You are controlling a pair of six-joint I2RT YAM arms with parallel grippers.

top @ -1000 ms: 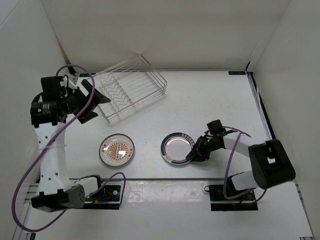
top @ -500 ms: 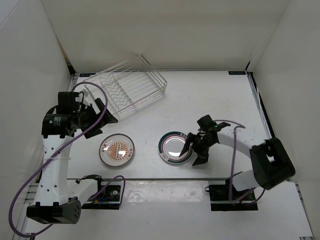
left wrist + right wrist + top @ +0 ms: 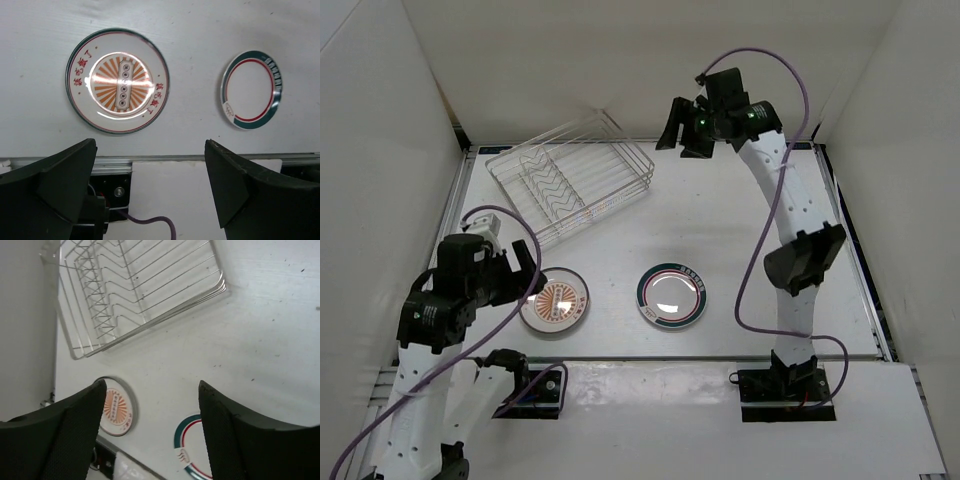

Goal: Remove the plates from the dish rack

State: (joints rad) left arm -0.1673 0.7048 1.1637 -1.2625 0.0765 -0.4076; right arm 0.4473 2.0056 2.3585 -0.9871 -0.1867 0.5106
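The dish rack stands at the back left with no plates in it; the right wrist view shows its bare wire dividers. An orange-sunburst plate lies flat at the near left, and a teal-rimmed plate lies flat near the middle. Both plates show in the left wrist view and the right wrist view. My left gripper hangs open and empty just left of the orange plate. My right gripper is open and empty, raised high at the back, right of the rack.
White walls enclose the table on the left, back and right. A metal rail runs along the near edge, with the arm bases in front of it. Purple cables loop off both arms.
My right gripper opened off the teal-rimmed plate, then rose and swung to the back beside the rack. My left arm drew back from the rack toward the orange plate.
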